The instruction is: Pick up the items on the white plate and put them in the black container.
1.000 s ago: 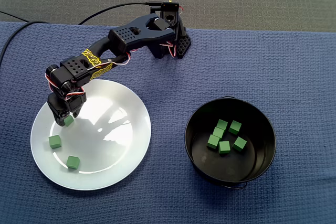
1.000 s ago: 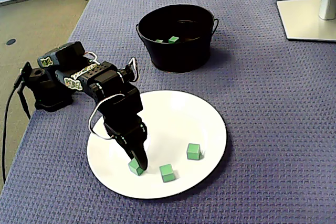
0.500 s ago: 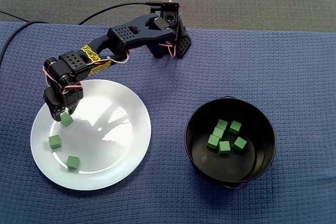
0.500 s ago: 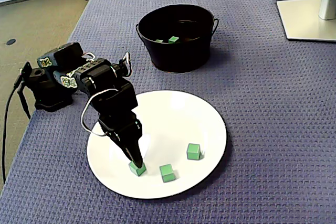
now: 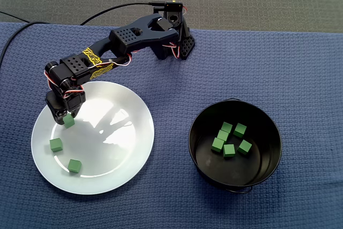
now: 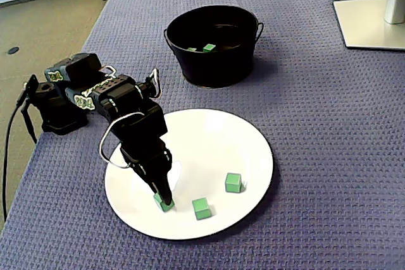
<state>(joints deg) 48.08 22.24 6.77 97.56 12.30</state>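
My gripper (image 5: 65, 117) hangs over the left side of the white plate (image 5: 119, 144), its jaws closed around a small green cube (image 5: 69, 121). In the other fixed view the gripper (image 6: 162, 196) points straight down with that cube (image 6: 164, 203) at its tip, low over the plate (image 6: 215, 143). Two more green cubes lie loose on the plate (image 5: 56, 144) (image 5: 74, 165), apart from the gripper. The black container (image 5: 192, 132) stands to the plate's right and holds several green cubes (image 5: 229, 150).
The arm's base (image 5: 172, 38) sits at the back edge of the blue cloth (image 5: 300, 68). In the other fixed view a white monitor foot (image 6: 370, 22) stands at the far right, behind the container (image 6: 215, 67).
The gripper shifted slightly towards the plate's left rim and closed on the green cube, which moved a little with it. The two other cubes stayed put.
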